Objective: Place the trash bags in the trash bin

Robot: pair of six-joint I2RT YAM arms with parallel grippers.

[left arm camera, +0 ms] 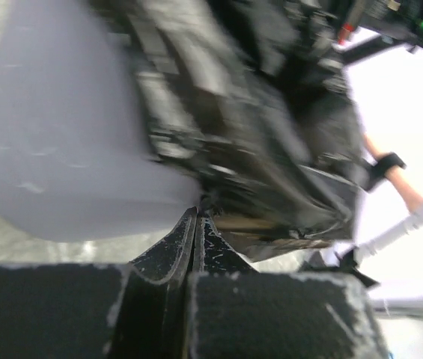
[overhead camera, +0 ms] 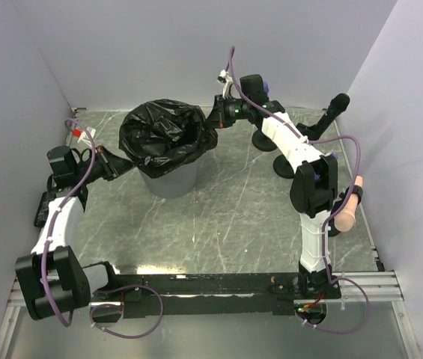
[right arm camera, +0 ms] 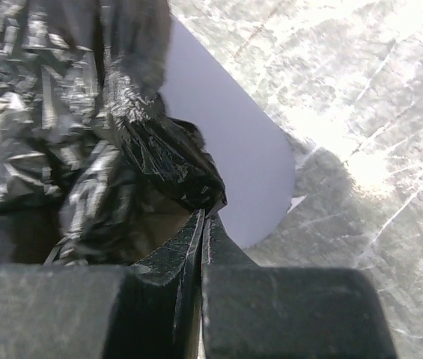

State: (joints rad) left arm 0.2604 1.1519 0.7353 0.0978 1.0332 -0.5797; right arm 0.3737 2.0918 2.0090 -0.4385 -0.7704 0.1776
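A black trash bag [overhead camera: 165, 134] is spread over the mouth of the light grey trash bin [overhead camera: 170, 182], which stands upright at the back middle of the table. My left gripper [overhead camera: 125, 163] is at the bag's left edge, and my right gripper [overhead camera: 212, 123] is at its right edge. In the left wrist view the left gripper [left arm camera: 198, 213] is shut, its tips pinching the crumpled bag [left arm camera: 256, 127] beside the bin wall [left arm camera: 54, 149]. In the right wrist view the right gripper [right arm camera: 205, 215] is shut on a fold of the bag [right arm camera: 159, 161] over the bin wall [right arm camera: 230, 142].
Two black round-based stands [overhead camera: 263, 140] sit on the table behind the right arm. A black handle [overhead camera: 335, 111] and a pinkish handle [overhead camera: 348, 208] lie along the right wall. A small red and white item [overhead camera: 82, 134] is on the left arm.
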